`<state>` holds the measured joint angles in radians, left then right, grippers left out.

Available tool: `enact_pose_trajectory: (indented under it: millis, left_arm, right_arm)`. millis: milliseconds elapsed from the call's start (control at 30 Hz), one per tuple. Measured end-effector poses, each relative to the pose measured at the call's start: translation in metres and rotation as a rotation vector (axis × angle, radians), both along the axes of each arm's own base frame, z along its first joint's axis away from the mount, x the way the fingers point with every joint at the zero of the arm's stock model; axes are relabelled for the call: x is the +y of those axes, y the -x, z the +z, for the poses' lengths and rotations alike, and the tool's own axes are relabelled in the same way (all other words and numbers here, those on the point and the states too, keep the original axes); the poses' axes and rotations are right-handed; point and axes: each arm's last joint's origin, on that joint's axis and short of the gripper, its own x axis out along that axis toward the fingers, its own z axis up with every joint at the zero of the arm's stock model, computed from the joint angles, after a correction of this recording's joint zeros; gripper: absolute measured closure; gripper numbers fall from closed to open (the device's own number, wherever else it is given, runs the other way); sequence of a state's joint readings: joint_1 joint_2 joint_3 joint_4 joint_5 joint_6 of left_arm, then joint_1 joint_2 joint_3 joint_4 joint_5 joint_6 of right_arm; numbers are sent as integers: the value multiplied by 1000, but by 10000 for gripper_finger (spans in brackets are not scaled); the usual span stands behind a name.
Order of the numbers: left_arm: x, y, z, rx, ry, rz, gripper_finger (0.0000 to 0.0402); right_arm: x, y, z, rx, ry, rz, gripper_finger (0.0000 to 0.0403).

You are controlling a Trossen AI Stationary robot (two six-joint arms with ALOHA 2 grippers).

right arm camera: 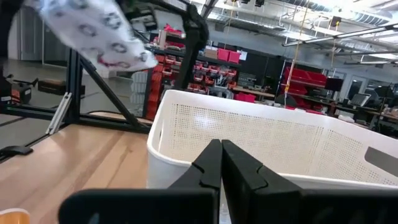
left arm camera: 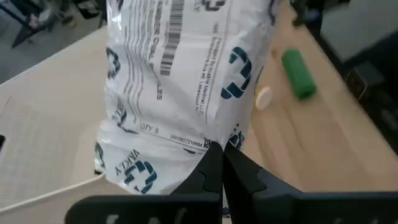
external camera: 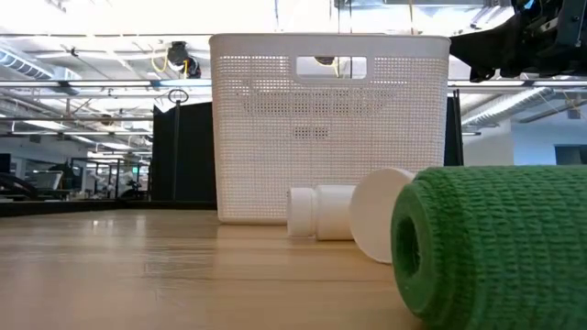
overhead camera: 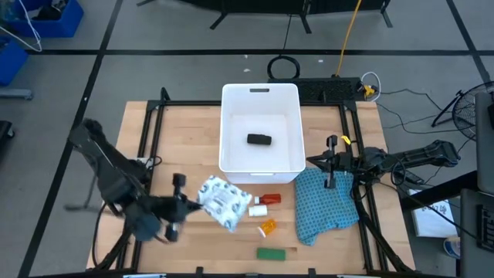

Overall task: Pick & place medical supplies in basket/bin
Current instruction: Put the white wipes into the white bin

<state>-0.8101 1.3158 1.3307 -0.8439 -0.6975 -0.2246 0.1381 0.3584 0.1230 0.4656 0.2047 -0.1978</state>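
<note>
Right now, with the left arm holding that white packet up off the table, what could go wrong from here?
The left gripper pinches the white packet only by its edge, so it could slip out. The packet hangs high, just left of the small white bottle and small red bottle; if dropped on the way to the white tub it may knock them. The right gripper sits shut near the tub's corner, over the patterned cloth, and might crowd the drop.

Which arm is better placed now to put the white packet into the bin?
The left. Its jaws are shut on the white packet, lifted beside the bin. The right gripper waits empty and shut over the cloth.
</note>
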Motion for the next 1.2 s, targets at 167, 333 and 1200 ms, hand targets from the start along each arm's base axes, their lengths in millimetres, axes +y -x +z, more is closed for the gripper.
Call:
enact_pose_trajectory:
  millis: [167, 333, 1200]
  left_arm:
    - [37, 36, -17, -225, 128, -38, 401]
    - [74, 61, -42, -434, 224, 36, 401]
    - [196, -100, 14, -122, 326, 301, 401]
  right_arm:
    - [0, 0, -1, 7, 2, 0, 403]
    - [0, 0, -3, 29, 10, -1, 403]
    - [0, 0, -2, 29, 123, -17, 403]
